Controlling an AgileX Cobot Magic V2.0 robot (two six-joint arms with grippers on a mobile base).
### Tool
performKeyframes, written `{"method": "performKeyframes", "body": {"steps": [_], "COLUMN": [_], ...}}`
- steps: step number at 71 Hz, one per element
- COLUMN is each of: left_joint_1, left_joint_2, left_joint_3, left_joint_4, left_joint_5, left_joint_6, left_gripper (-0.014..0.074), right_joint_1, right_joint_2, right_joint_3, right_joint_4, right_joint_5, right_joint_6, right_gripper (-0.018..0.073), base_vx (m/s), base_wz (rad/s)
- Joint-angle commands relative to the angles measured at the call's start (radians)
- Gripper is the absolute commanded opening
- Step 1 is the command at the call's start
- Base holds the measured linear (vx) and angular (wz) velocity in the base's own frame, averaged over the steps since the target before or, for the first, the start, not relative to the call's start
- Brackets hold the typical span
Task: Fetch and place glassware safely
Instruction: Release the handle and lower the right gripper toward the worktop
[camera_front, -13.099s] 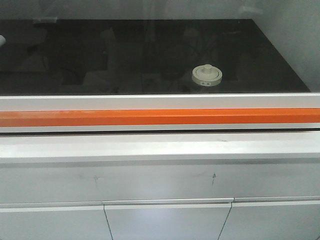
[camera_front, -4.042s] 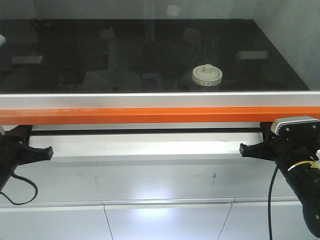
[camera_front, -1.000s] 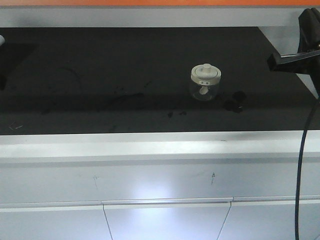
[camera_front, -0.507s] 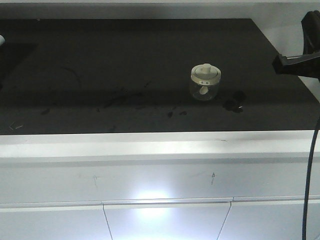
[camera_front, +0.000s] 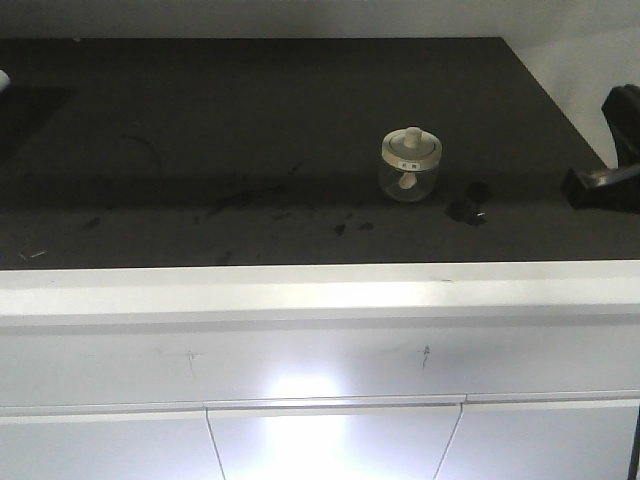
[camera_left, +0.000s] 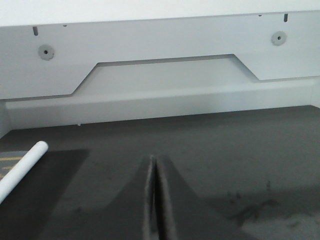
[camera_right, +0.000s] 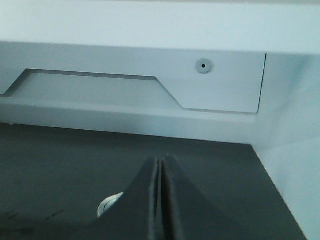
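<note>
The glassware (camera_front: 410, 165), a squat clear jar with a cream-white knobbed lid, stands upright on the dark work surface (camera_front: 250, 130), right of centre. My right gripper (camera_front: 576, 188) hangs low at the right edge, well to the right of the jar and apart from it. In the right wrist view its fingers (camera_right: 162, 165) are pressed together with nothing between them, and a sliver of the jar's lid (camera_right: 109, 204) peeks out to their left. My left gripper (camera_left: 152, 161) is also shut and empty over the dark surface; the front view does not show it.
A white rod (camera_left: 24, 168) lies at the far left beside a darker mat (camera_left: 45, 200). Small black marks and a dark lump (camera_front: 468, 205) sit just right of the jar. A white back panel (camera_left: 160, 75) and right side wall (camera_right: 295, 165) enclose the surface, and a white ledge (camera_front: 320, 290) runs along the front.
The orange-banded glass sash has gone up out of view, leaving the jar uncovered. My right gripper has dropped from the upper right edge to just above the surface.
</note>
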Motion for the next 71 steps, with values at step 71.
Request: {"method": "performKeyframes", "body": {"steps": [71], "left_joint_1": [0.000], "left_joint_2": [-0.323], "left_joint_3": [0.118], "left_joint_4": [-0.024], "left_joint_5": [0.245], "left_joint_6": [0.042], "left_gripper": [-0.0007], "right_joint_1": [0.002], "right_joint_2": [-0.064], "right_joint_3": [0.184], "right_joint_4": [-0.143], "right_joint_5": [-0.126], "right_joint_6": [0.022], "right_gripper": [0.0060], "base_vx": [0.00], "base_wz": [0.00]}}
